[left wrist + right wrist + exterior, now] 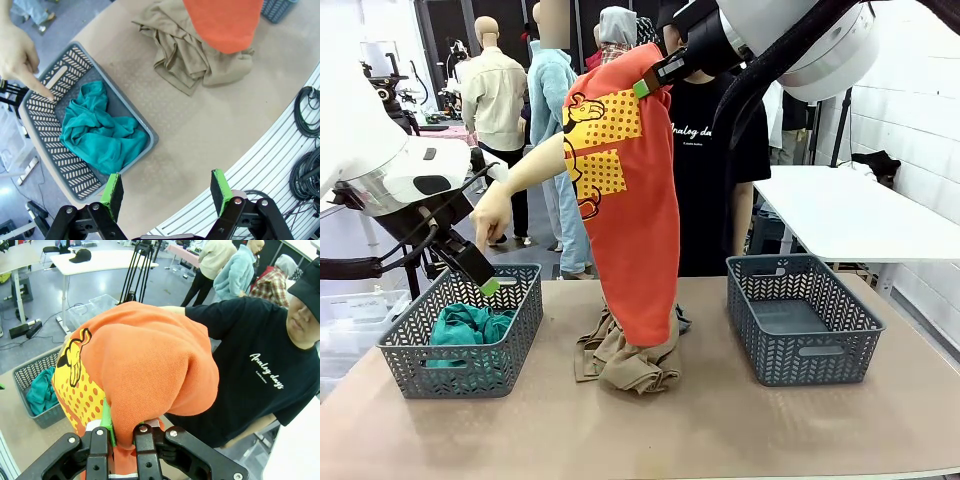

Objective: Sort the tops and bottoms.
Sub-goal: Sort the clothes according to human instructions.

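My right gripper [655, 82] is high over the table's middle, shut on the top of the orange garment [638, 200] with a yellow print. The garment hangs down to the tan garment [632, 362], which lies crumpled on the table. In the right wrist view the orange cloth [150, 360] bunches over the shut gripper [122, 432]. A teal garment [470, 325] lies in the left basket [415, 352]. My left gripper [485, 285] hangs open and holds nothing over that basket's back edge. From the left wrist view, its open gripper [167, 190] looks down on the teal garment [97, 130] and the tan garment [195, 55].
A person in a black T-shirt [720, 150] stands at the far side. The person's hand [492, 215] points a finger down at the left basket [45, 100]. The right basket [805, 320] holds nothing. A bit of grey cloth [682, 321] peeks out by the tan pile.
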Motion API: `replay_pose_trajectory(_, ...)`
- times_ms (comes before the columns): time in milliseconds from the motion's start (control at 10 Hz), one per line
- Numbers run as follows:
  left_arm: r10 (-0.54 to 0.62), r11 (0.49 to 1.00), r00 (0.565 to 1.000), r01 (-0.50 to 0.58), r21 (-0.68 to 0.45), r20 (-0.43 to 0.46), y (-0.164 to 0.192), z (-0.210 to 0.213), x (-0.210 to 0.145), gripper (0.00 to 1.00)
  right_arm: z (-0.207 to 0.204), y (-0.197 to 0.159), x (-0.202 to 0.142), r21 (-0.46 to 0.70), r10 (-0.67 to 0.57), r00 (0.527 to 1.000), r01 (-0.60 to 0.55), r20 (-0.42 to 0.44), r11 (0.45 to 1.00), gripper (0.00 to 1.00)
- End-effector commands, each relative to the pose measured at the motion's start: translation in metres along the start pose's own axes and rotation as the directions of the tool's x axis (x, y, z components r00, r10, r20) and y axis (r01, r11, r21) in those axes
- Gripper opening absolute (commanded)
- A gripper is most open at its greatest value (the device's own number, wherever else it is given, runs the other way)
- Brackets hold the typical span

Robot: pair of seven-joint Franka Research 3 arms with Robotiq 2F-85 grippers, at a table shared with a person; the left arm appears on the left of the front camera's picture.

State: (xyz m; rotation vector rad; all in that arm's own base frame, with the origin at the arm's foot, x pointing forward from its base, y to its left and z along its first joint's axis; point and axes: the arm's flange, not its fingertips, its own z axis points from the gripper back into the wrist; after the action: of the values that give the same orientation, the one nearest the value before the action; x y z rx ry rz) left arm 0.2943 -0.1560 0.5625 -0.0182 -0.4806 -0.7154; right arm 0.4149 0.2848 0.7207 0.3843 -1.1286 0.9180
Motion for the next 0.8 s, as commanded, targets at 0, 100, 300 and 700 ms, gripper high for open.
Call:
replay_pose_trajectory(0, -0.001, 1.0, 1.0, 0.001, -0.013, 0.001, 0.0012, -0.0004, -0.0012, 0.91, 0.0014, -0.0006, 0.003, -0.011, 0.011, 1.0, -0.01, 0.006, 1.0, 0.0)
replay_pose_trajectory(100, -0.001, 1.0, 1.0, 0.001, -0.013, 0.001, 0.0012, -0.0004, -0.0012, 0.91, 0.0014, -0.0006, 0.003, -0.011, 0.011, 1.0, -0.01, 0.006, 1.0, 0.0)
replay_pose_trajectory(300, -0.001, 1.0, 1.0, 0.001, -0.013, 0.001, 0.0012, -0.0004, -0.0012, 0.91, 0.0014, -0.0006, 0.003, -0.011, 0.011, 1.0, -0.01, 0.006, 1.0, 0.0)
replay_pose_trajectory(700, -0.001, 1.0, 1.0, 0.001, -0.013, 0.001, 0.0012, -0.0004, -0.0012, 0.91, 0.0014, -0.0006, 0.003, -0.011, 0.011, 1.0, -0.01, 0.006, 1.0, 0.0)
